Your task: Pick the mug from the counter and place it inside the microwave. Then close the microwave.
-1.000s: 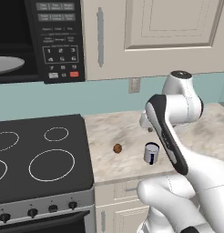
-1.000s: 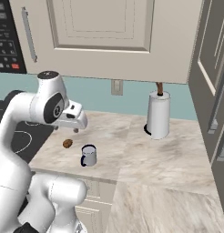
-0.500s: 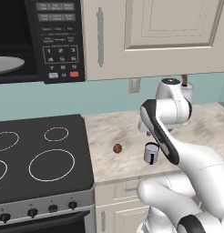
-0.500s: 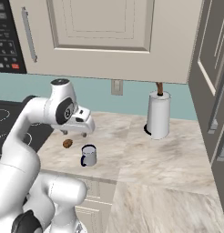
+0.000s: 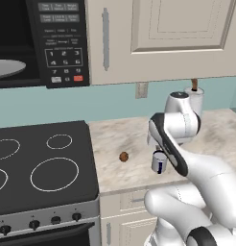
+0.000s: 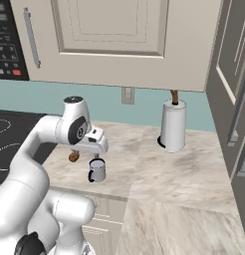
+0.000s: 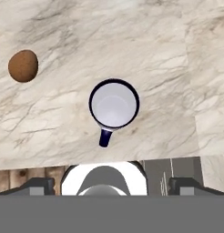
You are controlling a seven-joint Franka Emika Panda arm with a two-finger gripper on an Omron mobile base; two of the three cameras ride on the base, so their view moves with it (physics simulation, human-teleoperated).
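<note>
The mug stands upright on the beige marbled worktop, close to its front edge, its rim facing up and its dark blue handle turned toward that edge. The interior appears empty. The gripper is positioned directly above the mug, looking down into it; its fingers stand wide apart and are not in contact with the mug. A small brown ball lies on the worktop near the mug, on the stovetop side, apart from it. Beyond the ball, the black stovetop adjoins the worktop. Farther back from the mug, by the wall, a white paper-towel roll stands upright. Above the stovetop, up and away from the mug, the microwave hangs with its cavity exposed and the grey turntable plate visible inside.
</note>
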